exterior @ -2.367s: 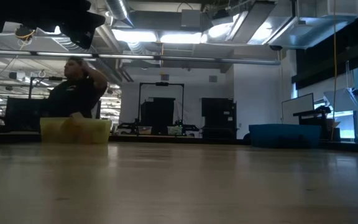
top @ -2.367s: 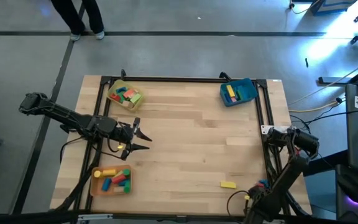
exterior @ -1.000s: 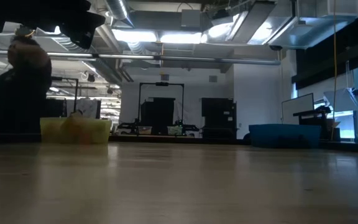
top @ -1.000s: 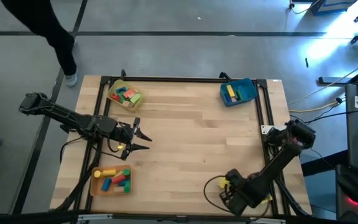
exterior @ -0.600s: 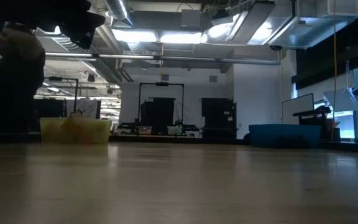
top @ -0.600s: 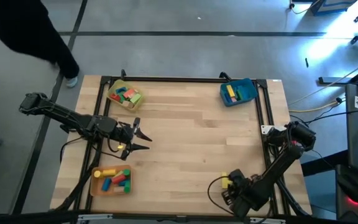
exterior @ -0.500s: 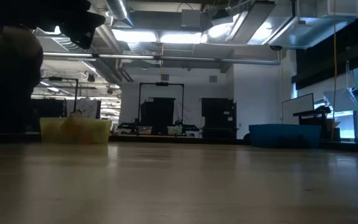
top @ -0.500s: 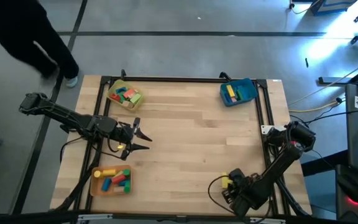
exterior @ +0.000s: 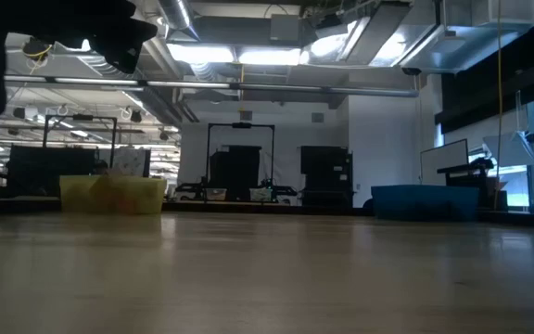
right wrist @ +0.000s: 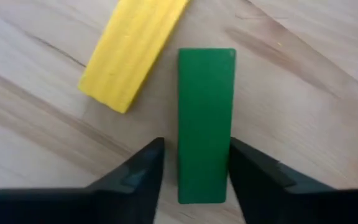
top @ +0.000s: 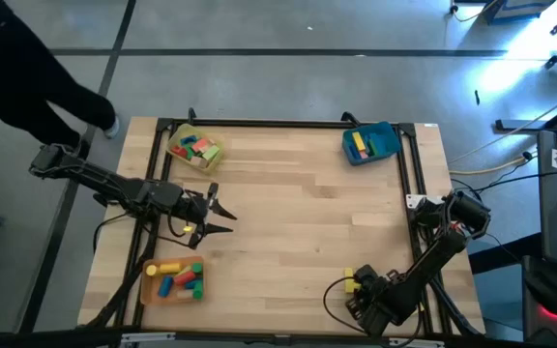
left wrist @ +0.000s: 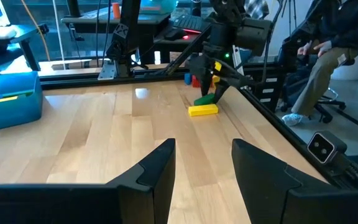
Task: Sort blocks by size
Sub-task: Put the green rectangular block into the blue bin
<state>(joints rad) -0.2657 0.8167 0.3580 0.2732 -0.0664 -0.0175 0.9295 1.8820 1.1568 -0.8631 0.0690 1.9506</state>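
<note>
Worktop (top: 298, 213) of pale planks, three trays on it. Right claw (right wrist: 192, 167) low at the near right edge, pointed down at the boards. Green bar (right wrist: 206, 121) lies flat between its two fingers (right wrist: 142, 171), narrow gaps on both sides; fingers apart, not pressing the bar, but closing on it. Bar's far end reaches past the fingertips. Yellow bar (right wrist: 133, 51) lies flat just beside the green one, angled away from it, outside the claw; whether the two touch at the corner cannot be told. From the left wrist, both bars show near the worktop's far edge under the right claw (left wrist: 213, 78), yellow bar (left wrist: 203, 110) nearer the middle of the worktop, green bar (left wrist: 205, 99) just behind it.

Left claw (top: 222, 218) hovers over the left side of the worktop, between yellow tray (top: 176, 136) and orange tray (top: 147, 285), fingers (left wrist: 157, 168) spread, nothing between them.

Yellow tray at far left corner holds mixed small blocks (top: 195, 149). Orange tray at near left holds larger blocks (top: 177, 278). Blue tray (top: 387, 142) at far right holds a yellow piece (top: 359, 143). Person's dark leg (top: 27, 72) beside the far left corner, on the floor.
</note>
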